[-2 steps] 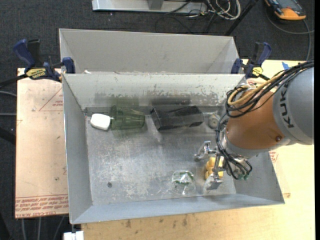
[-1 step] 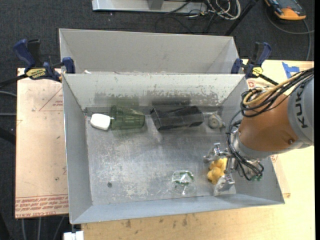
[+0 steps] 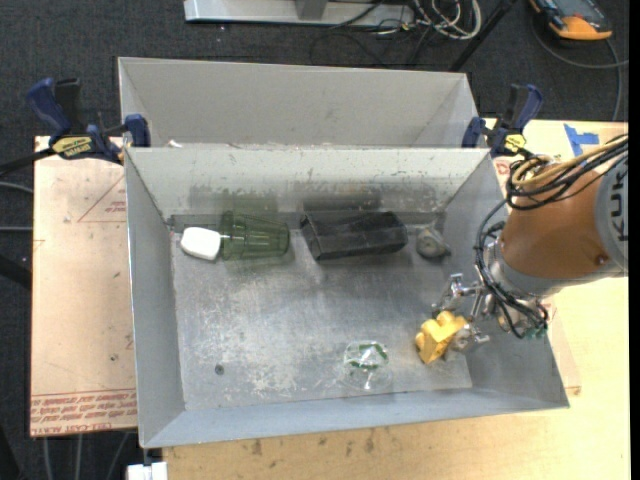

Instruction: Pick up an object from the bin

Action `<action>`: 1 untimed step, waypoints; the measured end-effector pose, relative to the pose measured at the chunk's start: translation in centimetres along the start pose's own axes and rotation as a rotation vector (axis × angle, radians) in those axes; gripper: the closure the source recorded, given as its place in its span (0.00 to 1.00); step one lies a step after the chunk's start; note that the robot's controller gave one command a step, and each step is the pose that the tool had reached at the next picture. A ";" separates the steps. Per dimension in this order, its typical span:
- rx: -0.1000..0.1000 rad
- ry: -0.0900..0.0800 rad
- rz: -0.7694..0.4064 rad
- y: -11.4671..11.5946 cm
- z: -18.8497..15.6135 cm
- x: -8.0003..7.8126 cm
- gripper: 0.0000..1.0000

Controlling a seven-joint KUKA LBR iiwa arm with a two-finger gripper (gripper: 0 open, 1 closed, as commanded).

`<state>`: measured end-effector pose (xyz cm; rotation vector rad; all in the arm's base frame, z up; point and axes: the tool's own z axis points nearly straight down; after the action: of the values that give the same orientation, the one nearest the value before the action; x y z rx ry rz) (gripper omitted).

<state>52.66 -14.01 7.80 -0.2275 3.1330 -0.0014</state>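
1. Bin [image 3: 280,308]: grey metal, matt, with a scuffed, dull-stained floor (the walls look smoother).
2. Green bottle [image 3: 258,238], far left: ribbed, translucent plastic; its white cap [image 3: 200,244] is smooth and opaque.
3. Dark box [image 3: 355,235], far middle: smoky plastic, faintly glossy.
4. Clear wrapper [image 3: 365,358], near middle: crinkled, shiny film, perhaps cellophane.
5. Yellow lump [image 3: 435,340], near right: matt.

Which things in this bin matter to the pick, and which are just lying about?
In play: gripper, yellow lump beside it, front right of the bin.
Lying about: green bottle with white cap, black box, small grey lump, all by the back wall; clear wrapper at the front.
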 end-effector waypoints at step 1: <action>0.000 0.000 0.000 0.0 0.0 0.0 1.00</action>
<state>52.66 -14.01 7.80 -0.2274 3.1329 -0.0013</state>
